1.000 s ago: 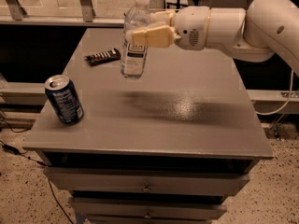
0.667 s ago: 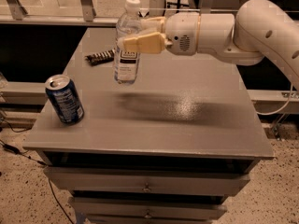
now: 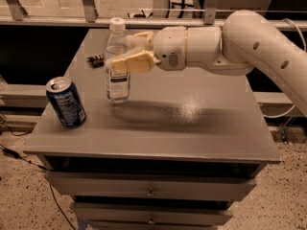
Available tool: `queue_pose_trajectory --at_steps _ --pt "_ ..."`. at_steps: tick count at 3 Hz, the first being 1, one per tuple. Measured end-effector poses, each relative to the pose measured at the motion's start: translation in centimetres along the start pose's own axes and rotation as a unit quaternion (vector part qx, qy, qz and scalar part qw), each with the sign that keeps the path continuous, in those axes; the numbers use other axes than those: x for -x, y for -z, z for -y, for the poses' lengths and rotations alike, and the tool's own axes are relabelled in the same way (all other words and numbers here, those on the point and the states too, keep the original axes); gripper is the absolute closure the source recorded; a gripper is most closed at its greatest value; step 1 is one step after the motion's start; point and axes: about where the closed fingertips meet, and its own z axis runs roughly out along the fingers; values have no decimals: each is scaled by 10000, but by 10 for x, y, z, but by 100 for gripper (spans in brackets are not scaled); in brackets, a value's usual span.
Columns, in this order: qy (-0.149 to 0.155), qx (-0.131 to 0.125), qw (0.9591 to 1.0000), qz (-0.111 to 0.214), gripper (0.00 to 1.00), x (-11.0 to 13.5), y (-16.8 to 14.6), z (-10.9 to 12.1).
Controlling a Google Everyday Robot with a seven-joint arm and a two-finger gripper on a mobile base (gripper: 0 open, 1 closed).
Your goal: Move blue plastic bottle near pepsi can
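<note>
Obs 1, change over the last 1 s: the blue plastic bottle has travelled left and toward the front edge of the table, and it rides lower than it did. It now covers part of the snack bar, which was lying clear to its left before. The pepsi can has not shifted; it stands tilted slightly at the front-left corner.

Obs 2, meaning: the gap between bottle and can has shrunk a lot, so you are late in the carry. The 2 are near but not touching, with bare tabletop between them.

Obs 3, hand: the gripper is clamped on the bottle's upper body, just below the white cap, 1 finger in front and 1 behind. The arm reaches in from the right. The bottle hangs upright below the fingers, its label facing you.

Obs 4, unresolved: you cannot tell whether the bottle's base rests on the table or sits just above it; its shadow meets the base closely

Judgement: a little more leftward travel, then set down and let go
</note>
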Motion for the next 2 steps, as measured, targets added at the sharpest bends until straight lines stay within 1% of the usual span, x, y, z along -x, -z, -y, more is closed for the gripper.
queue_pose_trajectory --at_steps 2 --pt "228 338 9991 -140 100 -11 -26 -27"
